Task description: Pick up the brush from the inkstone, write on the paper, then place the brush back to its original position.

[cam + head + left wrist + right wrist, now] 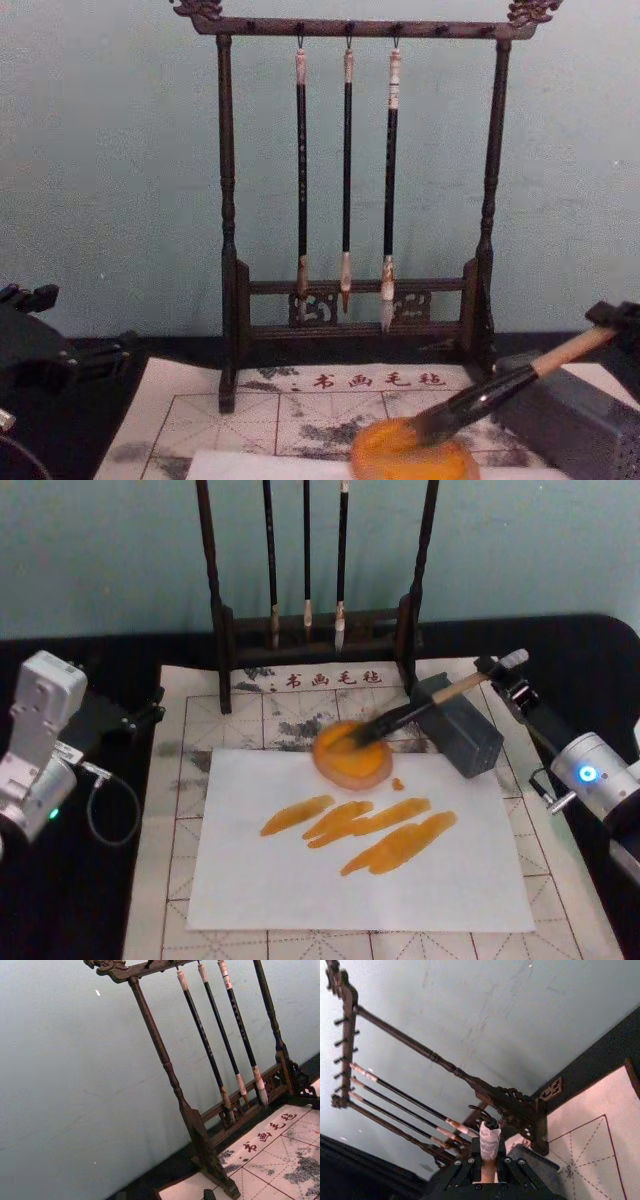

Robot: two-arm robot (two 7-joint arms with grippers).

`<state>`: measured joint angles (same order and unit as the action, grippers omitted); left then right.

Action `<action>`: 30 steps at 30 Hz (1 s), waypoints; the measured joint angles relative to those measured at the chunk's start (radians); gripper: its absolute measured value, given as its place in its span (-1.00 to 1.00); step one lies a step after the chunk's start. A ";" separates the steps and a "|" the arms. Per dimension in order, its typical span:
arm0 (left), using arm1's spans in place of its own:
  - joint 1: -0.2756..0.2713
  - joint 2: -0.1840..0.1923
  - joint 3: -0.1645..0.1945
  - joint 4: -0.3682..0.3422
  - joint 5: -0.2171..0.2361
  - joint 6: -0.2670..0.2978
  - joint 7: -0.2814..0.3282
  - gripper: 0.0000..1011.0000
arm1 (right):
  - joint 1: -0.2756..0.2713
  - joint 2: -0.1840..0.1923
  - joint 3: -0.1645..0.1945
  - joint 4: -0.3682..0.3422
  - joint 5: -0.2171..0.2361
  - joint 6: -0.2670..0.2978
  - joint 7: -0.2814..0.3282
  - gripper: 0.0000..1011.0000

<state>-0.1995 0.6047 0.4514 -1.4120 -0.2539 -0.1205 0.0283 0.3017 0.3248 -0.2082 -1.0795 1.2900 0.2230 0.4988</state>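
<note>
Right hand (497, 672) around brush (415, 711) handle end

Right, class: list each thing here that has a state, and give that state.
Plain white paper: streaked orange.
Round orange-yellow inkstone: on paper's far edge.
Large tan-handled calligraphy brush: tilted, tuft on inkstone.
Right gripper: shut on brush.
Left gripper: parked left.

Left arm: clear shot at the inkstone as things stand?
Likely yes: the left end effector sits off the mat's left edge; only mat and paper lie between. The brush enters the inkstone from the right.
</note>
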 joint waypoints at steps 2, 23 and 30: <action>0.000 0.000 0.000 0.000 0.000 0.000 0.000 0.98 | -0.001 0.001 0.005 -0.002 0.019 0.011 0.001 -0.65; 0.000 0.000 0.000 0.000 0.000 0.000 0.000 0.98 | -0.049 0.051 0.019 -0.133 0.149 0.055 -0.003 -0.65; 0.000 0.000 0.000 0.000 0.000 0.000 0.000 0.98 | -0.071 0.102 -0.005 -0.208 0.151 0.064 0.019 -0.65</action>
<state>-0.1995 0.6047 0.4514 -1.4120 -0.2539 -0.1205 0.0283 0.2307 0.4268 -0.2130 -1.2878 1.4414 0.2874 0.5180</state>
